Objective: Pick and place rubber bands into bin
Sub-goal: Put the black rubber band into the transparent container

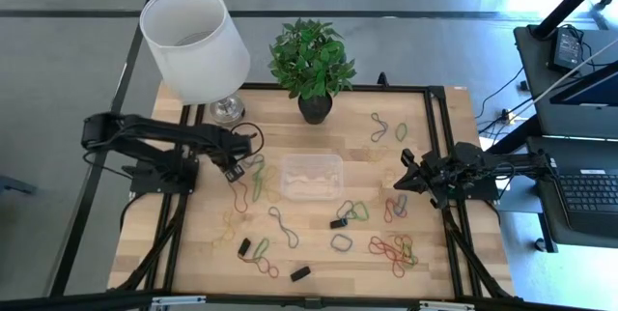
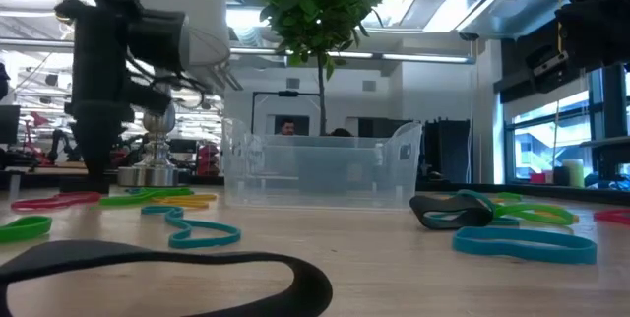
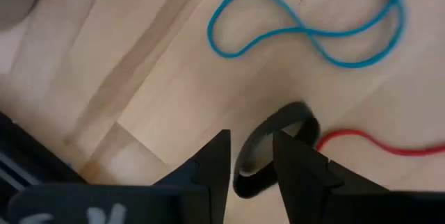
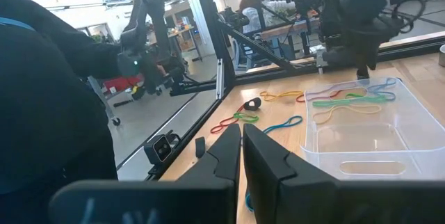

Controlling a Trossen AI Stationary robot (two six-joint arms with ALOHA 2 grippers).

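The clear bin (image 1: 311,176) sits mid-counter (image 1: 193,253), in front of the potted plant (image 1: 311,60). Rubber bands (image 1: 391,248) lie scattered on the wood all around the bin. The left gripper (image 1: 235,173) is down at the counter just left of the bin, near the lamp (image 1: 196,45); its jaws stand apart, astride a black band (image 3: 278,144) that lies flat beside a blue one (image 3: 306,33) and a red one (image 3: 379,142). The right gripper (image 1: 402,174) hangs right of the bin, jaws together, holding nothing.
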